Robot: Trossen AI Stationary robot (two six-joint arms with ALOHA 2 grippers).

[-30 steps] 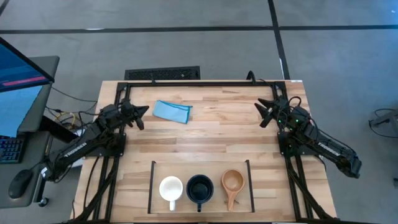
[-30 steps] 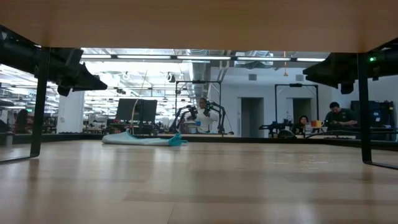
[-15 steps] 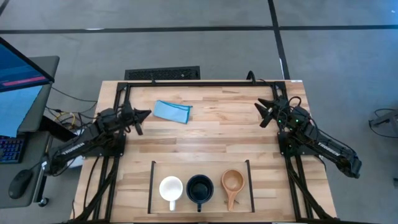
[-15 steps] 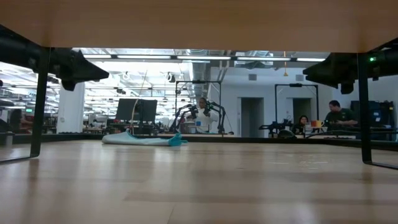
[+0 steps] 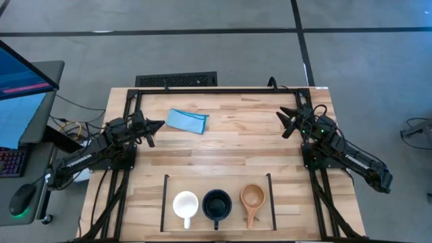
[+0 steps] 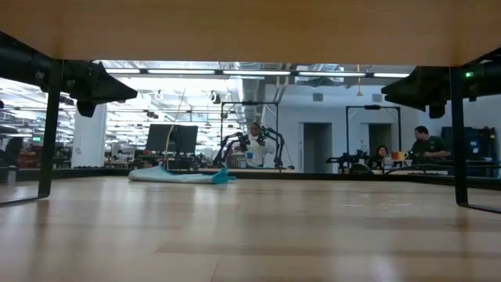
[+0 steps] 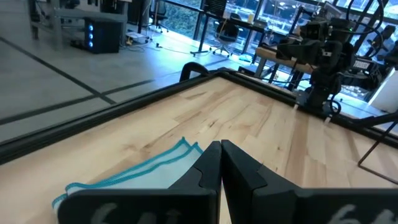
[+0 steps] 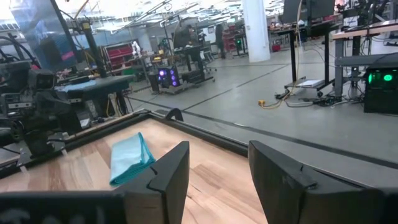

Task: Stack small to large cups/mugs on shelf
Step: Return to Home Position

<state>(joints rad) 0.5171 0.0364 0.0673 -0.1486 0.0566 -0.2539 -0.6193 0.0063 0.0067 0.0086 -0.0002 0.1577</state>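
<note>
Three cups stand in a row on the low black-railed shelf (image 5: 165,202) at the table's near edge: a white mug (image 5: 185,204) on the left, a dark mug (image 5: 217,204) in the middle, a small tan wooden cup (image 5: 252,197) on the right. All three have their handles toward the near edge. My left gripper (image 5: 160,123) hovers at the table's far left, shut and empty. My right gripper (image 5: 281,121) hovers at the far right, open and empty. In the low view the cups are out of sight.
A folded light-blue cloth (image 5: 187,120) lies on the table's far left part, just right of my left gripper; it also shows in the left wrist view (image 7: 130,177) and the right wrist view (image 8: 129,158). A black frame (image 5: 216,90) runs around the tabletop. People show in the room behind.
My left arm has moved a little toward the table's near edge, and its gripper has turned slightly. My right arm has kept still. The cups and the cloth have not moved.
</note>
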